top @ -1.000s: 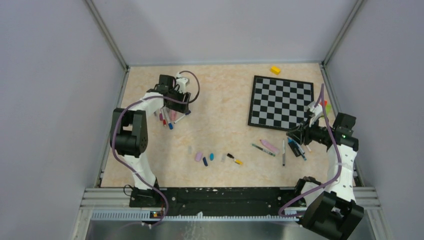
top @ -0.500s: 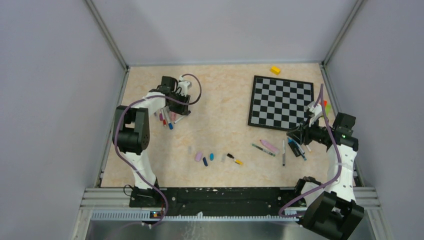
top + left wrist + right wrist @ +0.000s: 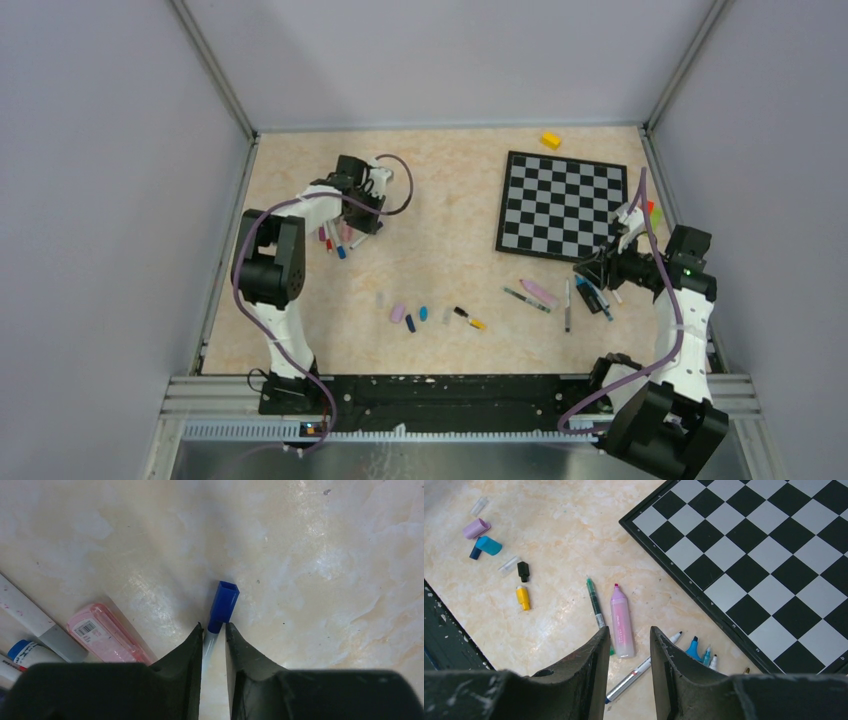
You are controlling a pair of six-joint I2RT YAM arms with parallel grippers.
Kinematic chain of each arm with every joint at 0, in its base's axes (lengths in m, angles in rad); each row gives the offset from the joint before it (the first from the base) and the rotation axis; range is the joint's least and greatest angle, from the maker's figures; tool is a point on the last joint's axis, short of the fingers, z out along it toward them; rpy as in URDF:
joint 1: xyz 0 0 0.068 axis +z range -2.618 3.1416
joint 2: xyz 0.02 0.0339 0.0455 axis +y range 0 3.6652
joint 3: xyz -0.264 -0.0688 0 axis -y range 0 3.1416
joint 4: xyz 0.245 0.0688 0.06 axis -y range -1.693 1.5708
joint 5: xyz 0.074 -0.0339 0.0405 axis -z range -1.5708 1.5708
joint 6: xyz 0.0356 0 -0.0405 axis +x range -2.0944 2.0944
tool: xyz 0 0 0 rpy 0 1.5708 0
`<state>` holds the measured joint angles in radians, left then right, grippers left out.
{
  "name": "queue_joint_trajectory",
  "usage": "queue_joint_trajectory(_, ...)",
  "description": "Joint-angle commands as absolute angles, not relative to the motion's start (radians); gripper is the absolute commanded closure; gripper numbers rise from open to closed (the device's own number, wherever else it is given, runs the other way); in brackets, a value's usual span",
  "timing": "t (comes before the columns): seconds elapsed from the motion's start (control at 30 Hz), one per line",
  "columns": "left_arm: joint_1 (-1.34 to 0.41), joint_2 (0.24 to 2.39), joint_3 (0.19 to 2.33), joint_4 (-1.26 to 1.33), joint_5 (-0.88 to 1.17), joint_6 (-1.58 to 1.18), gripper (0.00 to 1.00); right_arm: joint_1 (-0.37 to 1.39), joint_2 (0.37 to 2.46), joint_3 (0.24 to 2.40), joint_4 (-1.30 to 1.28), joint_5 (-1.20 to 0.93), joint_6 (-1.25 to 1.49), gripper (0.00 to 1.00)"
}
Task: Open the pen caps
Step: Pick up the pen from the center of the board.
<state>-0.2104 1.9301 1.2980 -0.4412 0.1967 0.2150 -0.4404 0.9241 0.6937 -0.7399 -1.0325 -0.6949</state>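
Observation:
My left gripper (image 3: pixel 213 627) is shut low on the table on the pale barrel of a pen whose blue cap (image 3: pixel 223 602) sticks out past the fingertips. In the top view this gripper (image 3: pixel 350 232) sits over a small cluster of capped pens (image 3: pixel 333 240) at the left. A pink-capped highlighter (image 3: pixel 107 632) lies just left of the fingers. My right gripper (image 3: pixel 629 632) hangs open and empty above uncapped pens: a pink highlighter (image 3: pixel 621 622), a green pen (image 3: pixel 595 600) and a silver pen (image 3: pixel 639 672). Loose pen caps lie apart: lilac (image 3: pixel 476 528), blue (image 3: pixel 489 545), black (image 3: pixel 523 571).
A chessboard (image 3: pixel 565 205) lies at the right rear with a yellow block (image 3: pixel 550 140) behind it. Several loose caps (image 3: pixel 410 318) sit in a row at the front middle. More uncapped pens (image 3: pixel 600 298) lie under the right gripper (image 3: pixel 590 270). Grey walls enclose the table.
The left gripper has come down a little over the pen cluster and its fingers have closed in onto the blue-capped pen. The right arm has not moved.

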Motion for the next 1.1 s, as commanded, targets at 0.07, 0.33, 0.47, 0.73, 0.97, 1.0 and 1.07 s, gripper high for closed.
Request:
queue_joint_trajectory(0.07, -0.222, 1.973, 1.332, -0.468, 0.165, 0.227, 0.82, -0.430, 0.919, 0.692, -0.711, -1.041, -0.693, 0.66)
queue_joint_trajectory(0.33, -0.225, 1.945, 1.377, -0.456, 0.192, 0.173, 1.00, -0.429, 0.917, 0.694, -0.727, -1.058, -0.718, 0.66)
queue_joint_trajectory(0.47, -0.225, 1.831, 1.333, -0.374, 0.232, 0.118, 1.00, -0.425, 0.906, 0.699, -0.784, -1.125, -0.795, 0.66)
queue_joint_trajectory(0.73, -0.224, 1.471, 1.066, -0.057, 0.532, -0.083, 1.00, -0.398, 0.896, 0.697, -0.836, -1.192, -0.885, 0.63)
queue_joint_trajectory(0.97, -0.303, 1.238, 0.694, 0.505, 0.731, -0.546, 1.00, -0.331, 0.924, 0.700, -0.848, -1.291, -0.890, 0.58)
queue_joint_trajectory(1.0, -0.368, 1.213, 0.650, 0.577, 0.698, -0.592, 1.00, -0.321, 0.933, 0.702, -0.850, -1.309, -0.885, 0.58)
queue_joint_trajectory(1.07, -0.482, 1.174, 0.565, 0.715, 0.593, -0.662, 1.00, -0.303, 0.951, 0.704, -0.846, -1.358, -0.867, 0.58)
